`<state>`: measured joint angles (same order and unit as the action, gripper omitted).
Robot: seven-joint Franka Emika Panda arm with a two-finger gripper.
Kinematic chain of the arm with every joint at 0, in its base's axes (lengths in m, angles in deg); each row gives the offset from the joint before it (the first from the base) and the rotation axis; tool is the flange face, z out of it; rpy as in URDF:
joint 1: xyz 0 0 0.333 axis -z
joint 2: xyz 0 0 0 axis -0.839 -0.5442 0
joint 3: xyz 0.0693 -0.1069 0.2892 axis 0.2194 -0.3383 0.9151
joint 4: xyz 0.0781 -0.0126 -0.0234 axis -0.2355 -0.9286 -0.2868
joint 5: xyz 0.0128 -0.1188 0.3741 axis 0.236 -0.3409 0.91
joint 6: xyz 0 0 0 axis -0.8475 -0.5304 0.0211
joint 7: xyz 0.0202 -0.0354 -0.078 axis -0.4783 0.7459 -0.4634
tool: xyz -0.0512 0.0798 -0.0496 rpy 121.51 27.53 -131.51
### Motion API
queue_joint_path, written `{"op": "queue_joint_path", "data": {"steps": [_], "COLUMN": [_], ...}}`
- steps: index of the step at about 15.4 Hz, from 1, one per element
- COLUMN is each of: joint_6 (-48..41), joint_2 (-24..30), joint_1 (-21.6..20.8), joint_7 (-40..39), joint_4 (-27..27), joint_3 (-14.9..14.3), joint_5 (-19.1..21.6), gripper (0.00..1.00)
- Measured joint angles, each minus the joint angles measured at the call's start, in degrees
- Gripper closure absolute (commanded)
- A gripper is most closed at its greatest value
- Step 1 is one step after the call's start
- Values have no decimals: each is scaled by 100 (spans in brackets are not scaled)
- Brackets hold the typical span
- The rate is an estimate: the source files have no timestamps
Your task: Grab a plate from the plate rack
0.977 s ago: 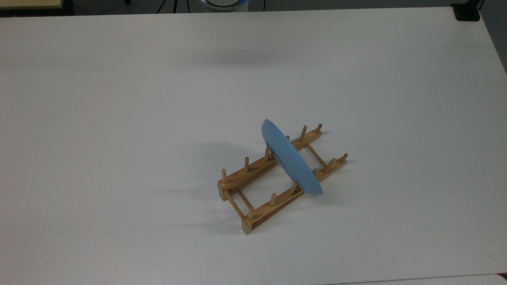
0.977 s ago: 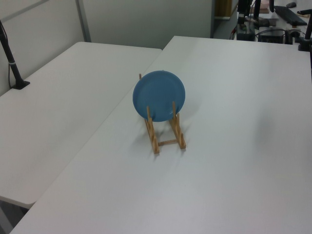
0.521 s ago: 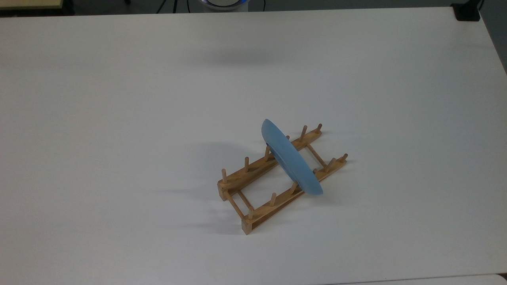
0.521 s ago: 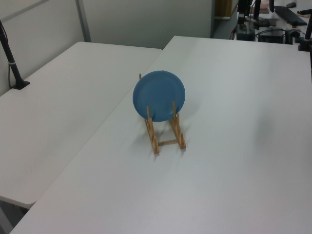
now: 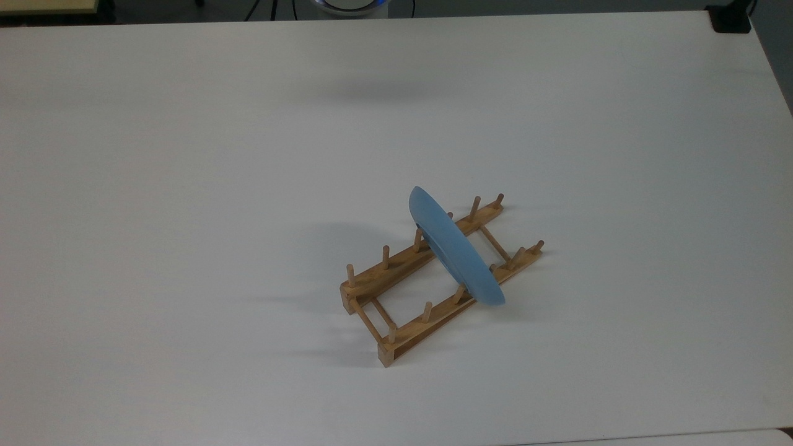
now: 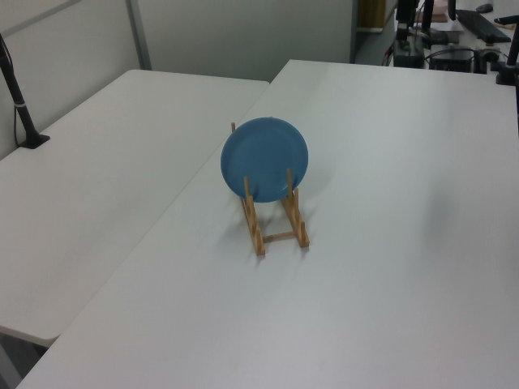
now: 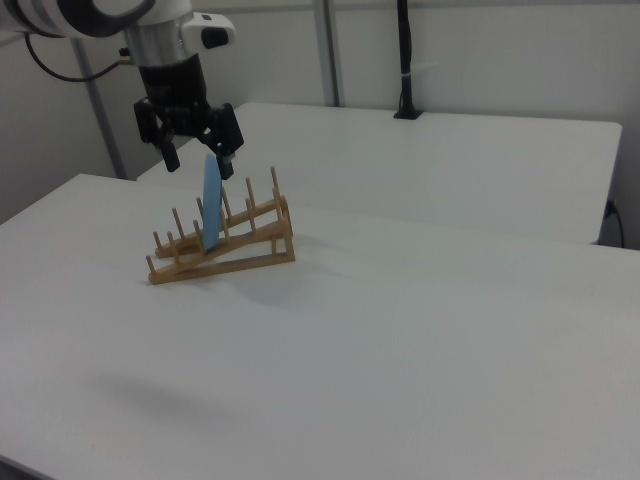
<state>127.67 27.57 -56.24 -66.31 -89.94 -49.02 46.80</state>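
The plate is standing on edge in the plate rack, slotted between pegs roughly mid-length, a bit toward the rack's end at the top view's right. In the top view it is reading as a thin blue sliver running diagonally, upper-left to lower-right, crossing both rails at about a right angle. The left view is showing its round face full on, leaning slightly against the pegs behind it. The right view is showing it edge-on, nearly vertical.

The rack is sitting on the white table, near the middle and a little toward the top view's right, its rails running lower-left to upper-right in the top view. Nothing else is near it.

The gripper is hanging in the right view around the plate's top rim, fingers spread wide, one finger showing on the right view's left of the rim and the other on its right. No contact is visible, and the top view is not showing the gripper over the plate, so it is not straddling the rim but hanging well clear of it.

Key relation, my read: the plate is lying well below the fingertips and off to the side, and the finger gap is only seeming to line up across the plate's thin dimension in the right view. The approach probably needs a sideways move over the plate first and a straight descent onto the rim, then a lift along the pegs so the plate is not catching on them.
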Motion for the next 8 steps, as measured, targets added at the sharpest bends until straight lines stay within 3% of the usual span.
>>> {"op": "queue_joint_path", "data": {"steps": [8], "joint_6": [-57], "joint_2": [-1], "joint_1": [7], "joint_7": [-876], "joint_4": [-8], "joint_3": [-10], "joint_5": [0], "gripper": [0]}}
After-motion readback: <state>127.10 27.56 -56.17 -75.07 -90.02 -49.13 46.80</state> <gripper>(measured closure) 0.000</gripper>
